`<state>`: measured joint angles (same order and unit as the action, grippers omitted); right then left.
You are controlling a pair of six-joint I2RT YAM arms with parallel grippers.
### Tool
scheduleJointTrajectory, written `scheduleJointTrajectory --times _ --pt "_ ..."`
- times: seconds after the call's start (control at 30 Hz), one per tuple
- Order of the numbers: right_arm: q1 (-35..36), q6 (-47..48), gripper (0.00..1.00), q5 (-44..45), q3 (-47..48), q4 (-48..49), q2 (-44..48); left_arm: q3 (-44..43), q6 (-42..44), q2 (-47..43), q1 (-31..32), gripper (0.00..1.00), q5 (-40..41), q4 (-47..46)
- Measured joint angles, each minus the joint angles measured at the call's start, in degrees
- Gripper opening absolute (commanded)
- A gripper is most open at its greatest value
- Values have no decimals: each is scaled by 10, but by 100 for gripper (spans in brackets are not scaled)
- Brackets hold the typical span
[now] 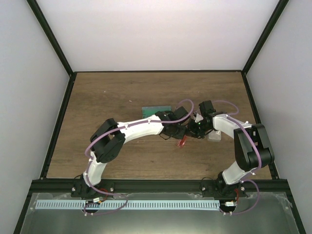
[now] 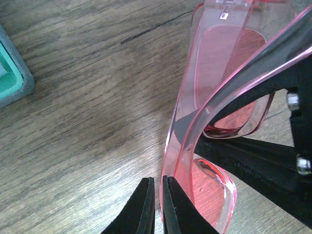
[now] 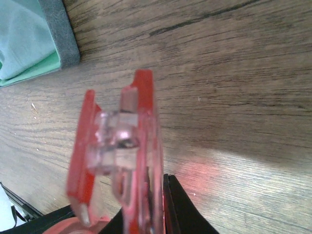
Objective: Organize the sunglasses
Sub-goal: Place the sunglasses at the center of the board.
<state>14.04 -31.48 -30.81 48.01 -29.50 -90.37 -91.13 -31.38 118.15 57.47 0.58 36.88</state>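
Observation:
One pair of sunglasses shows: a translucent pink-red pair (image 1: pixel 182 142), held up off the table where my two arms meet. My right gripper (image 1: pixel 193 130) is shut on its frame; in the right wrist view the frame (image 3: pixel 141 126) stands on edge between my fingers (image 3: pixel 146 195). In the left wrist view the pair (image 2: pixel 214 63) fills the right side, with its temple curving down behind my right fingertip. My left gripper (image 2: pixel 157 184) has its fingers almost together with nothing seen between them. It sits at the temple's end (image 1: pixel 178 130). No second pair is in view.
A green-lined grey case (image 1: pixel 156 110) lies just behind the grippers. Its corner shows in the left wrist view (image 2: pixel 12 73) and in the right wrist view (image 3: pixel 61 34), with a teal cloth (image 3: pixel 24 34) inside. A pale object (image 1: pixel 214 136) lies beside the right arm.

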Motion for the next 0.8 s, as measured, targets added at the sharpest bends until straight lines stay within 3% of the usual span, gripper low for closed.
scheduleJointTrajectory --times 0.4,0.63,0.73,0.8 --pt "-3 -22 5 -12 -2 3 -1 9 -10 0 -3 8 -15 -13" --pt "-3 23 5 -65 -2 45 -49 36 -14 -16 -10 10 -4 -12" --pt "-1 47 10 -109 -1 78 -74 83 -18 -53 -18 10 -9 -21" --pt "1 60 19 -124 2 89 -90 113 -21 -81 -23 10 -9 -25"
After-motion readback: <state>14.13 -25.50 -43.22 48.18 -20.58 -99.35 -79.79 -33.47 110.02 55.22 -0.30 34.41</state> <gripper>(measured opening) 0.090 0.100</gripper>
